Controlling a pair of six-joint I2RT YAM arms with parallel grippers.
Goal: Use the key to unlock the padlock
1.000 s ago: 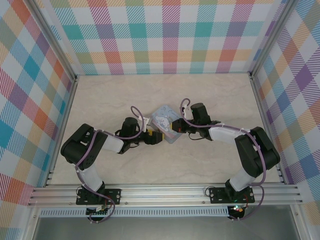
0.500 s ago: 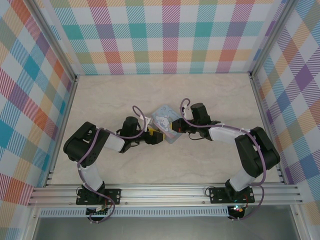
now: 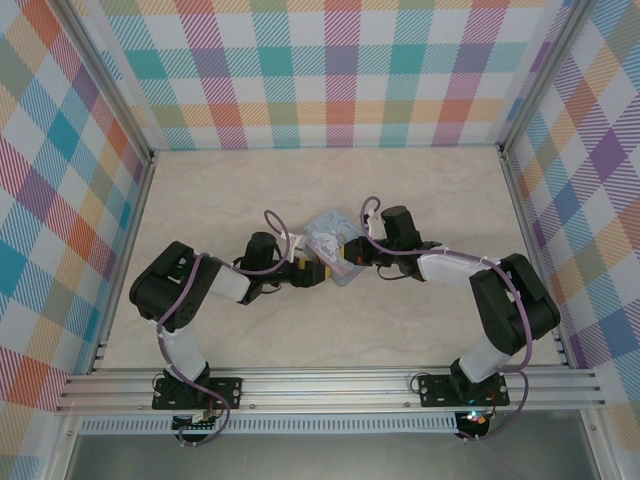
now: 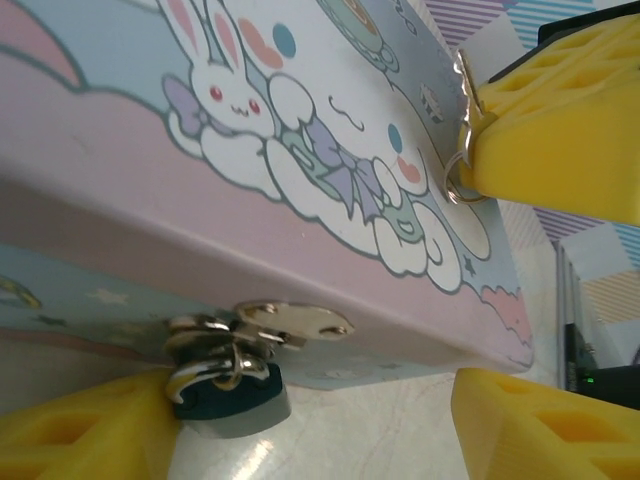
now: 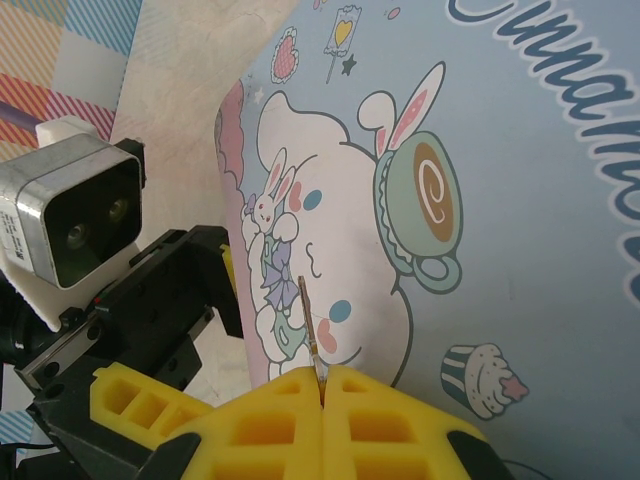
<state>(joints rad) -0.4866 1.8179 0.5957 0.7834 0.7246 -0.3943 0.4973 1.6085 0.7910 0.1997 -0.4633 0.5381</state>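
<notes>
The padlock [image 4: 225, 397], tiny with a teal body and a shiny shackle, hangs from the metal hasp [image 4: 292, 320] on the front of the cartoon tin [image 4: 300, 130]. My left gripper [image 4: 315, 412] is open at table level around it; its left finger [image 4: 80, 430] touches the padlock, while the right finger [image 4: 545, 425] stands well clear. My right gripper [image 5: 323, 375] is shut on the key [image 5: 308, 330], whose thin blade sticks out above the tin's lid [image 5: 480, 200]. In the left wrist view, the key [image 4: 463, 120] and its ring show at the right gripper's yellow fingers [image 4: 560, 120].
The tin [image 3: 332, 243] lies mid-table between the left gripper [image 3: 311, 272] and the right gripper [image 3: 353, 256]. Marble tabletop [image 3: 320, 330] surrounds it, with plaid walls [image 3: 320, 80] on three sides and a metal rail [image 3: 330, 385] at the near edge.
The left gripper's jaws have narrowed a little around the padlock and the left arm has shifted slightly. The right gripper still holds the key in the same place.
</notes>
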